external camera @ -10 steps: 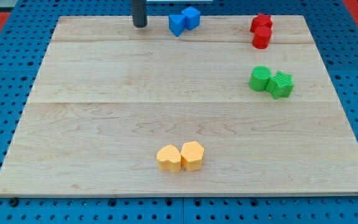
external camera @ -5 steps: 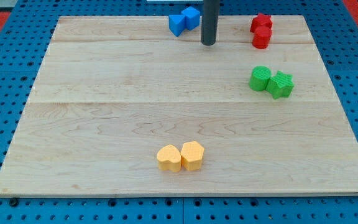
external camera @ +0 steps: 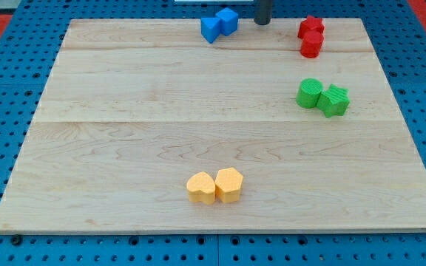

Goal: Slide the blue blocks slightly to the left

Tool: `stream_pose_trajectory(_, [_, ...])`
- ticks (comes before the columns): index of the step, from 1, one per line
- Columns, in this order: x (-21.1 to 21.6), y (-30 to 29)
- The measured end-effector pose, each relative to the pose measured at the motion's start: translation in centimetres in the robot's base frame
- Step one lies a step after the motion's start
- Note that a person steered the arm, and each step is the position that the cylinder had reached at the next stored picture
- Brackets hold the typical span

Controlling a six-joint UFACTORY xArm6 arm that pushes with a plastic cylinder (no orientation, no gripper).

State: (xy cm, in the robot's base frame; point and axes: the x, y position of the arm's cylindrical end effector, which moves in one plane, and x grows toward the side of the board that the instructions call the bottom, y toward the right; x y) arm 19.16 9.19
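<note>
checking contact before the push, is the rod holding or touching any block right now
Nothing is held. My tip stands apart from the blue blocks, at their right, touching none.

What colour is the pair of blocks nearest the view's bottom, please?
Yellow-orange; the camera view shows it clearly.
</note>
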Motion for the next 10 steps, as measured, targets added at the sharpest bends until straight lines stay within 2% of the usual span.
stream_pose_trajectory(7, [0.2,-4.2])
stream_pose_trajectory(10, [5.1,-4.2])
